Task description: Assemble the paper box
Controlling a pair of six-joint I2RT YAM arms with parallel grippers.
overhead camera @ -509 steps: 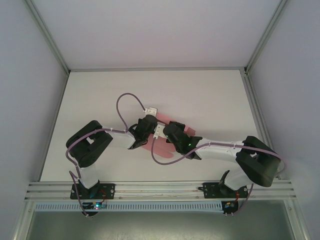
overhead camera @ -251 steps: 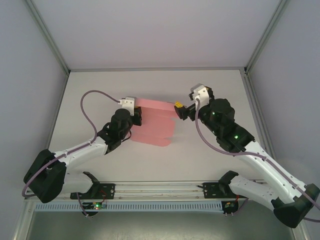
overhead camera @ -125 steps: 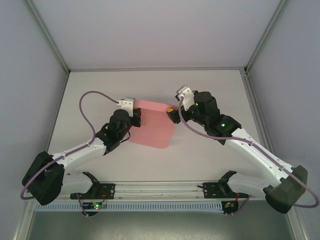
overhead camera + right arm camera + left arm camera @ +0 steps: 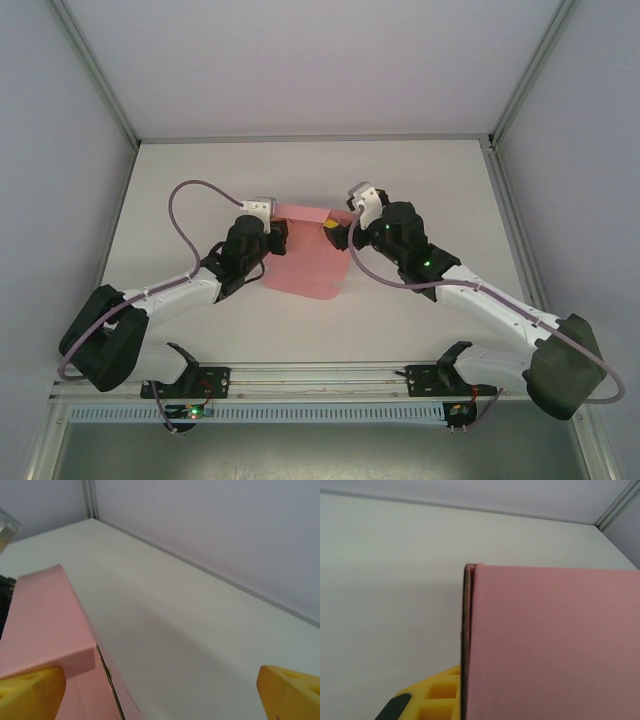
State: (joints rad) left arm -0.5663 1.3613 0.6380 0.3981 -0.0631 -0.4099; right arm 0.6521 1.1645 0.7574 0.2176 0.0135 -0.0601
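Observation:
The paper box (image 4: 308, 258) is pink card, partly folded, held up over mid-table with a raised panel along its far edge. My left gripper (image 4: 272, 230) is shut on the box's left edge. In the left wrist view one yellow finger (image 4: 432, 695) presses against the edge of the card and the pink panel (image 4: 555, 645) hides the other. My right gripper (image 4: 336, 228) stands open at the box's far right corner. In the right wrist view its left finger (image 4: 30, 695) lies against the pink box (image 4: 42, 615) and its right finger (image 4: 290, 692) hangs over bare table.
The white table (image 4: 430, 180) is bounded by grey walls and metal rails at the back and sides. A purple cable (image 4: 190, 195) loops off the left arm. Both arm bases stand at the near edge.
My right arm has swung left and brought its open gripper up to the box's right corner. The left arm kept its grip and rose.

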